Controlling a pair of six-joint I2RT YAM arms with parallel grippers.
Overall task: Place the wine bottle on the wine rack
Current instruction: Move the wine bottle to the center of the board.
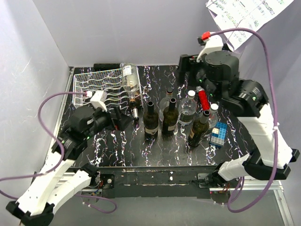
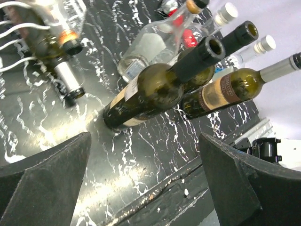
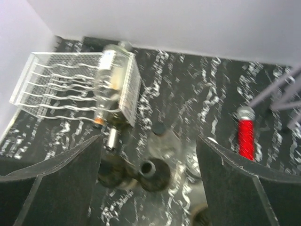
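The white wire wine rack [image 1: 94,84] stands at the back left, and one clear bottle [image 1: 130,79] lies on its right side, neck toward me. Several wine bottles stand mid-table, among them two dark ones [image 1: 150,120] [image 1: 170,117]. My left gripper [image 1: 123,120] hovers open just left of them, empty; its wrist view shows the nearest dark bottle [image 2: 150,92] ahead of the gripper [image 2: 146,179]. My right gripper [image 1: 185,70] hangs open above the back of the group, holding nothing. Its wrist view looks down past the gripper [image 3: 148,183] on an open-necked dark bottle [image 3: 153,169] and the rack [image 3: 61,80].
A grey-capped red bottle [image 1: 203,98] and a white-capped clear bottle [image 1: 212,115] stand at the right of the group. A blue box [image 1: 218,133] lies beside them near the front right. Grey walls close the table at the back and left.
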